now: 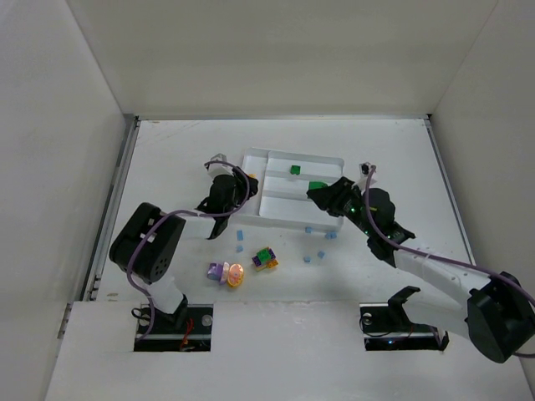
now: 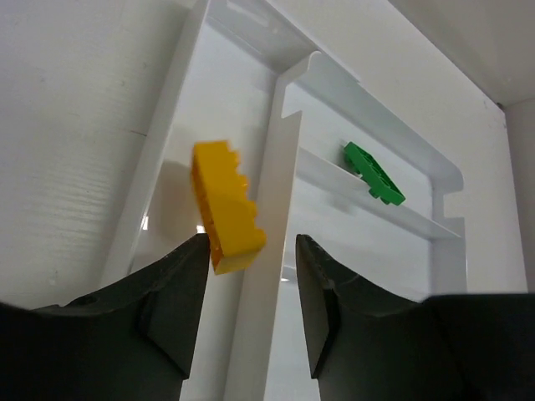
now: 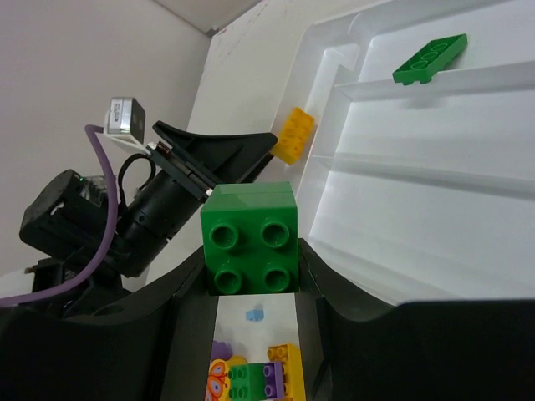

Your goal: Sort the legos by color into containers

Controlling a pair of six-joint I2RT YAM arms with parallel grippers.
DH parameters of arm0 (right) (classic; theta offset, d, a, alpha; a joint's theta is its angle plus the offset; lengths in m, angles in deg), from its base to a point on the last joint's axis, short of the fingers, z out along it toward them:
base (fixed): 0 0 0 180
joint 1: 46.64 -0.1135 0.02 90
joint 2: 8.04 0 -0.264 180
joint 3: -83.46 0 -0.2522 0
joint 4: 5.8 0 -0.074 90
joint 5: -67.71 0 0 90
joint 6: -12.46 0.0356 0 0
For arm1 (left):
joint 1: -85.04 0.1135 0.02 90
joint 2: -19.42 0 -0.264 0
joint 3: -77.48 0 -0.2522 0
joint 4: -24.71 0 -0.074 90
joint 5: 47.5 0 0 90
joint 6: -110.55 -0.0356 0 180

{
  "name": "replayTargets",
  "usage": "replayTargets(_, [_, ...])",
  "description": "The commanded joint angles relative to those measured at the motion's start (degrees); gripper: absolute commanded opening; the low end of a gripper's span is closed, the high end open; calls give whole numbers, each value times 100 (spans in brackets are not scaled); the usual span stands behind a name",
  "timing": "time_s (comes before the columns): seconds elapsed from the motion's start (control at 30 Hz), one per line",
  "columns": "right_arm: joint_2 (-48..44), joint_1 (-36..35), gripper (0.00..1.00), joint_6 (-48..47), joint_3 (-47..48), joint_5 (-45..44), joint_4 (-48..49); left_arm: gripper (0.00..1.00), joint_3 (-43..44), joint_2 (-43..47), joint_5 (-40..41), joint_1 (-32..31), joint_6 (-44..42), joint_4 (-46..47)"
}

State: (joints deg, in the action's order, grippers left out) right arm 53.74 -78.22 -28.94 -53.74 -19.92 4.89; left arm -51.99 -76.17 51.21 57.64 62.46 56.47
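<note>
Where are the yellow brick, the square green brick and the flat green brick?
yellow brick (image 2: 227, 209): left wrist view, middle of its broad side face.
square green brick (image 3: 251, 253): right wrist view, centre of its four-stud face.
flat green brick (image 3: 430, 58): right wrist view, middle of its studded top.

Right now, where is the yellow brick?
Left wrist view: the yellow brick is tilted in the tray's leftmost compartment, beside the divider, just past the left gripper's open fingertips.
</note>
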Motion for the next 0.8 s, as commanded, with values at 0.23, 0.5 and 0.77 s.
replayTargets(0.23, [150, -55, 14, -158, 41, 263, 306, 57, -284, 1366, -176, -481, 132, 80])
replayTargets(0.5, [265, -46, 15, -228, 129, 1334, 560, 63, -548, 2211, -1037, -780, 1117, 413])
replayTargets(0.77, [396, -46, 16, -316, 23, 2257, 1307, 69, -803, 2168, -1820, -965, 1812, 1221])
